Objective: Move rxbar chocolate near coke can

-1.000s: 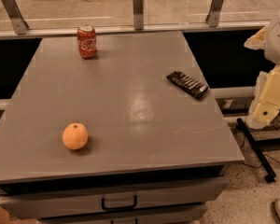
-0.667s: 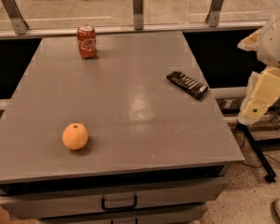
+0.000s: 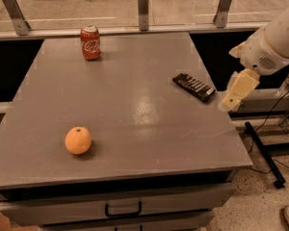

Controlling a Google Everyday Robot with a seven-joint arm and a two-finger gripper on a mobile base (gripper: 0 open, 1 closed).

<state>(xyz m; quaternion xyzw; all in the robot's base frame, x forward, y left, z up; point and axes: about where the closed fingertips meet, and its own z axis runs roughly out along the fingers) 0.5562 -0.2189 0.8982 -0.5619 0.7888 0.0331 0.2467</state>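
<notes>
Leftward since the earlier frames, the gripper (image 3: 229,101) now hangs at the table's (image 3: 135,71) right edge, just beside the rxbar chocolate (image 3: 193,87); it is open. The coke can (image 3: 90,43) stands at the far left, well apart from the bar, and an orange (image 3: 78,140) lies near left.

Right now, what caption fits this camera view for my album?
The gripper hangs right of the table near the rxbar chocolate; the coke can stands back left, an orange front left.

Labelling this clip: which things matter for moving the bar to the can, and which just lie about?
Job: rxbar chocolate, right side of table; coke can, far left; gripper, past the right edge beside the bar.
Lying about: orange, near left.
</notes>
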